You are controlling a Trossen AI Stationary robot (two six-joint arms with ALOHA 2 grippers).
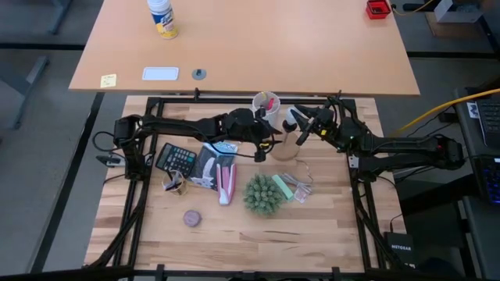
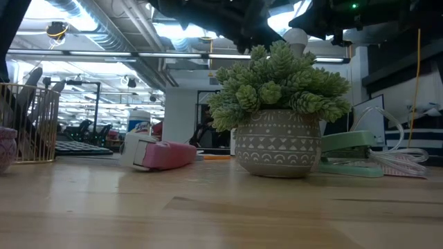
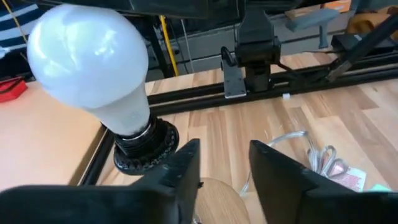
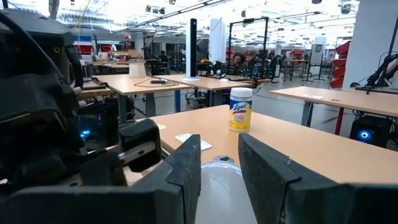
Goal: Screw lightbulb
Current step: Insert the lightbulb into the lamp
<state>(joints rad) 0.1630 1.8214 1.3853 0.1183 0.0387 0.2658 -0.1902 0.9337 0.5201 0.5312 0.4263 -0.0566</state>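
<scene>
The white frosted lightbulb (image 3: 87, 62) sits with its base in the black socket (image 3: 146, 148) of a round wooden disc (image 1: 286, 148). The whole stands at the table's far middle, and the bulb shows above the plant in the low view (image 2: 296, 36). My left gripper (image 1: 269, 148) comes from the left and is still closing, well above the disc. My right gripper (image 1: 301, 125) comes from the right and is shut on the bulb (image 1: 291, 119). The bulb's screw base is hidden in the socket. My left gripper has nothing between its two fingers yet. The fingers come roughly level from the table's left. The disc lies flat, with the bulb upright above it. It rests on the table. My right gripper has the bulb's white dome (image 4: 217, 186) between its two fingers (image 4: 186, 168), which stand on either side of it. The fingers come from the table's right, reaching over the bulb's rounded end. The gripper's own body hides the rest of the bulb.
A potted green plant (image 1: 262, 195) stands just near of the grippers. A white cup with pens (image 1: 266, 103) is just beyond them. A calculator (image 1: 176, 158), a pink stapler (image 1: 226, 185), a green stapler (image 1: 283, 187), a clear cable (image 1: 303, 183) and a brownish puck (image 1: 191, 218) lie around.
</scene>
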